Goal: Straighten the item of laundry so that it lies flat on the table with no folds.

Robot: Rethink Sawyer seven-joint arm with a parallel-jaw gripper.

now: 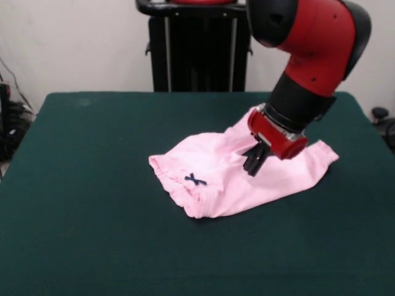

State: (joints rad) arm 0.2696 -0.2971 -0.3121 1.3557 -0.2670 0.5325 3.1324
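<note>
The pale pink baby pants [216, 179] lie on the dark green table [92, 203], right of centre. The gathered waistband with its small dark blue bow [195, 180] faces left and front. One leg reaches to the right [318, 161]; the other runs back under the arm. The cloth shows soft folds near the waistband and middle. My gripper [254, 161] points down at the middle of the pants, its black fingers close together and touching or just above the cloth. I cannot tell whether any cloth is pinched.
The black robot pedestal [194, 46] stands behind the table's far edge. The red and black arm [315, 55] comes down from the upper right over the back right of the table. Cables and gear lie at the far left edge [9, 123].
</note>
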